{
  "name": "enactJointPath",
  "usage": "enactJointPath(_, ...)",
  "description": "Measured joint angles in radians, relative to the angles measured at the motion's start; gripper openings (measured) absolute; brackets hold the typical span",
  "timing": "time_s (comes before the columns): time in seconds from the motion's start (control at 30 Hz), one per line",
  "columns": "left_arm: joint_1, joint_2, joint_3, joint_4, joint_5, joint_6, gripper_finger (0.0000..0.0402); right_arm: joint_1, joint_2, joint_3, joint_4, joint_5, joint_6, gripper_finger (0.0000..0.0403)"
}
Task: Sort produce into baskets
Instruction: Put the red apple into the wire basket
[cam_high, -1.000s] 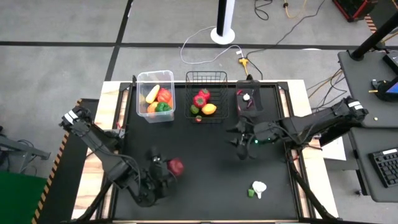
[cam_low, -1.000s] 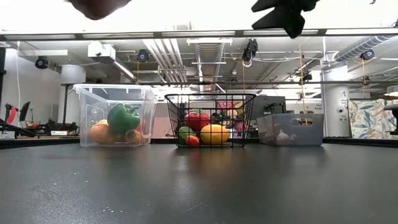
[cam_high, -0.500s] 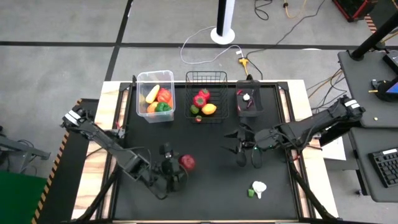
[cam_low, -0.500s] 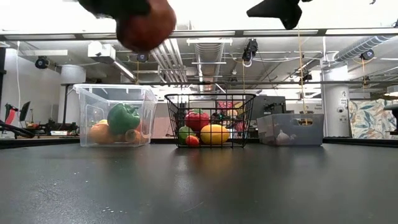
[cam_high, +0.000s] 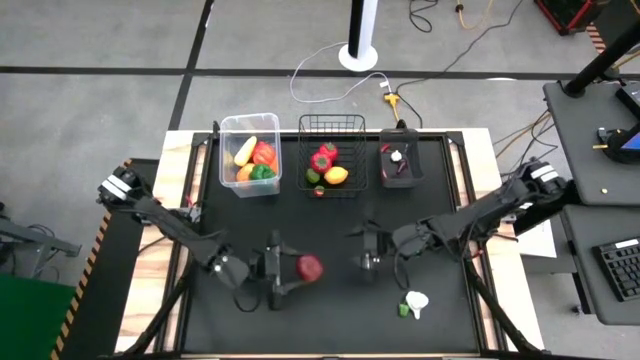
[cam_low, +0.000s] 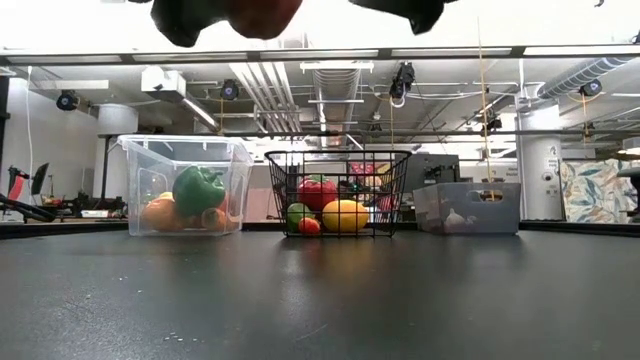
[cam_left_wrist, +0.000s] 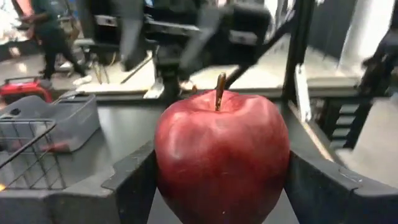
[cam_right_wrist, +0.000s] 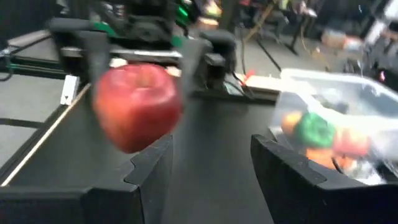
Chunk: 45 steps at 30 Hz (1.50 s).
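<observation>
A dark red apple (cam_high: 311, 267), one of the produce, hangs above the middle of the black table with my left gripper (cam_high: 296, 268) shut on it. My right gripper (cam_high: 366, 250) stands open to the apple's right, fingers toward it, nothing between them. Its wrist view shows the apple (cam_right_wrist: 137, 107) ahead, apart from the fingers. Along the far edge stand the baskets: a clear tub (cam_high: 250, 155), a wire-mesh basket (cam_high: 332, 155) and a dark bin (cam_high: 400, 164), each holding produce. My left gripper pinches the apple between its two fingers, which lie on the apple's two opposite sides (cam_left_wrist: 163, 169). The fingers (cam_left_wrist: 134, 183) come level from the table's left. The apple sits upright, stem (cam_left_wrist: 219, 91) up, lifted clear of the table.
A white and green piece of produce (cam_high: 413, 302) lies on the table near the front right. One small red piece (cam_high: 318, 191) sits inside the wire basket, at its front. The two arms face each other closely above the table's middle.
My left gripper has carried the apple toward the table's right edge and tipped up to level; the apple stays held and clear of the table. My right gripper has moved toward the table's left and near edge, closer to the apple, staying open.
</observation>
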Motion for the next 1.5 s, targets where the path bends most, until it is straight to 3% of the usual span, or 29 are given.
enactJointPath(0.23,0.021,-0.015,-0.119,0.302,0.063,-0.003,0.0277,0.069,0.061,0.003,0.118,0.007,-0.228,0.0208)
enactJointPath(0.47,0.057,-0.051,-0.155,0.336,0.122,-0.111,0.0277,0.089,0.113,0.086,0.117,0.044,-0.385,0.0216)
enactJointPath(0.57,0.064,-0.052,-0.154,0.334,0.133,-0.133,0.0277,0.090,0.146,0.136,0.087,0.047,-0.435,0.0244)
enactJointPath(0.9,0.079,-0.063,-0.156,0.334,0.145,-0.242,0.0277,0.122,0.307,0.312,0.036,0.280,-0.768,0.0366)
enactJointPath(1.03,0.081,-0.065,-0.157,0.334,0.170,-0.244,0.0277,0.123,0.357,0.371,0.031,0.324,-0.794,0.0374)
enactJointPath(1.5,0.083,-0.064,-0.157,0.331,0.203,-0.241,0.0280,0.106,0.372,0.410,-0.042,0.301,-0.769,0.0375)
